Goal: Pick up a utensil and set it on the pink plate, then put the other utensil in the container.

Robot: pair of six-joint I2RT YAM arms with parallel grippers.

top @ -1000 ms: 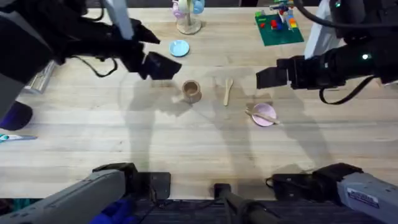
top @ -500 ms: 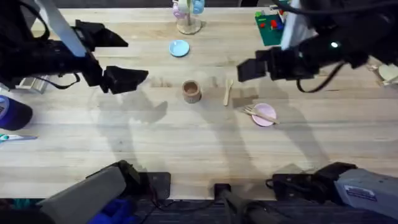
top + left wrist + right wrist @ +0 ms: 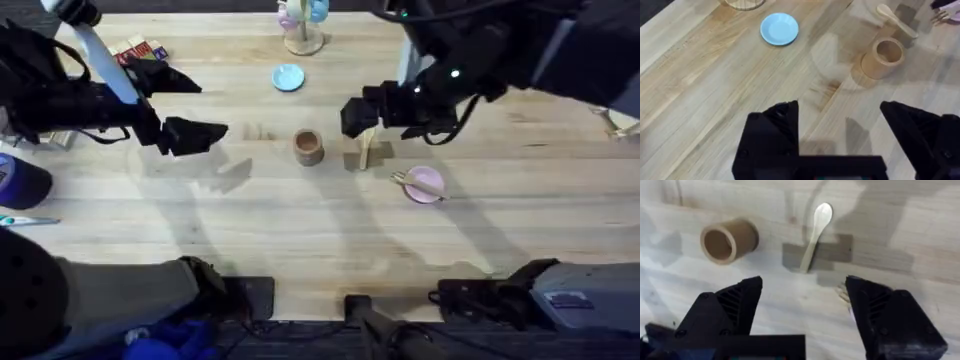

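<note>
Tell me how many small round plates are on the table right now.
2. The light-blue plate sits toward the table's far edge; the pink plate lies right of the wooden cup, with the fork on it.

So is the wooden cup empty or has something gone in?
Empty: the wooden cup stands upright with nothing inside; the spoon lies beside it.

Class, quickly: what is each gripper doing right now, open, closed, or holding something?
Left gripper: open, holding nothing.
Right gripper: open, holding nothing, above the spoon.
</note>
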